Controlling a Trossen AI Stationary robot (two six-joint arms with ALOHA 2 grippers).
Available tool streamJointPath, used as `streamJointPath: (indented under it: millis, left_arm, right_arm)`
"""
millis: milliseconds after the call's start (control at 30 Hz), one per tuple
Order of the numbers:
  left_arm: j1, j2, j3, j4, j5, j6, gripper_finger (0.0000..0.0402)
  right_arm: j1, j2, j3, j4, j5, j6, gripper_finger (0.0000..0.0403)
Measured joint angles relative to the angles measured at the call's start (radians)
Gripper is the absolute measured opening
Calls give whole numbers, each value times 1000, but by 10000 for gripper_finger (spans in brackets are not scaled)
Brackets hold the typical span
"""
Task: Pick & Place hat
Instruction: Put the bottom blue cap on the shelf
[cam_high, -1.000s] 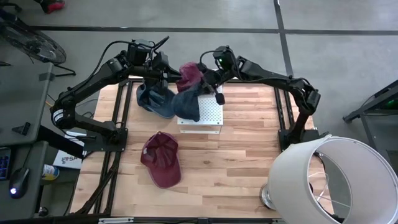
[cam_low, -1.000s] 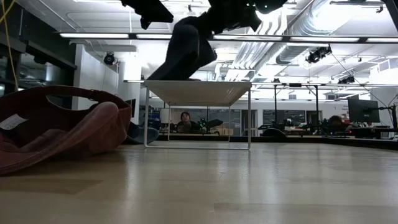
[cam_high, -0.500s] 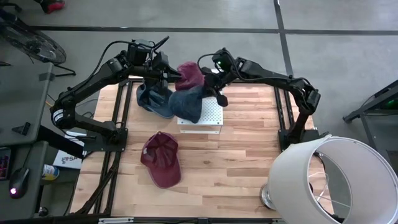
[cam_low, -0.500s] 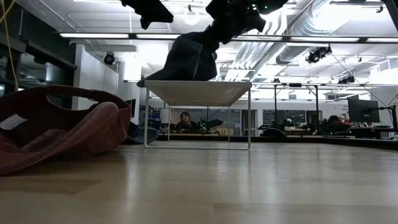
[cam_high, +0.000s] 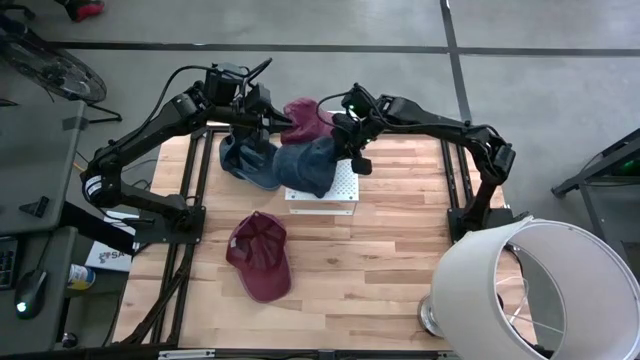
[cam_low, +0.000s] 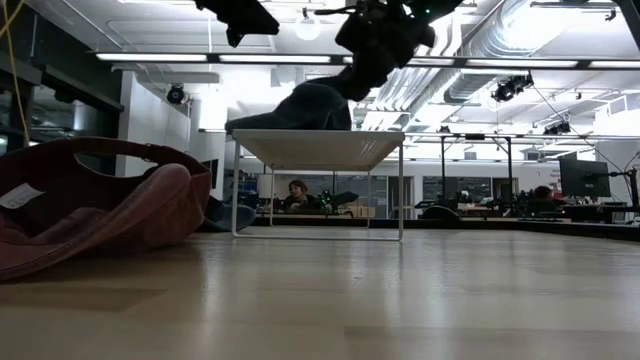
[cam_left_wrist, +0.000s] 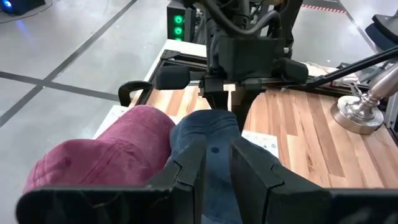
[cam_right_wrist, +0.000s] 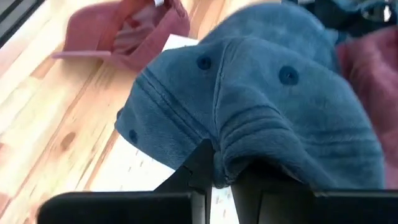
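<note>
**Ana:** So, where is the blue hat (cam_high: 308, 166) against the stand (cam_high: 330, 196)?

**Ben:** On top of it, draped over the stand's left edge. From the low view the hat (cam_low: 295, 108) sits on the white top with its brim reaching out past the left edge. The right gripper (cam_high: 345, 140) comes in from the stand's far right side, and its fingers are pinched together on a fold of the blue cloth; the right wrist view shows the fabric bunched between the dark tips (cam_right_wrist: 211, 163).

**Ana:** And the left gripper?

**Ben:** The left gripper (cam_high: 268, 125) hangs just beyond the stand's far left corner, above a second blue hat (cam_high: 245, 160) that lies on the table beside the stand. Its fingers (cam_left_wrist: 186, 171) stand a narrow way apart with nothing between them.

**Ana:** Any room left around the stand?

**Ben:** On its far end, little: a maroon hat (cam_high: 305, 116) lies there, touching the blue one, between both grippers. In front, another maroon cap (cam_high: 260, 255) rests on the table (cam_high: 380, 270), clear of the stand's near left corner. To the stand's right and near right the wood is bare up to the lamp shade (cam_high: 535, 290) at the table's corner.
</note>
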Motion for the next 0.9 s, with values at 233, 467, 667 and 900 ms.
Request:
streamJointPath:
  millis: [233,467,667,900]
  left_arm:
    - [0,0,0,0,10,0,69]
    - [0,0,0,0,9,0,69]
    - [0,0,0,0,9,0,69]
    - [0,0,0,0,9,0,69]
  right_arm:
    - [1,-7,0,-80,33,0,28]
    - [-5,-49,0,-126,110,0,31]
    - [-5,-65,0,-128,110,0,30]
    - [-5,-65,0,-133,109,7,49]
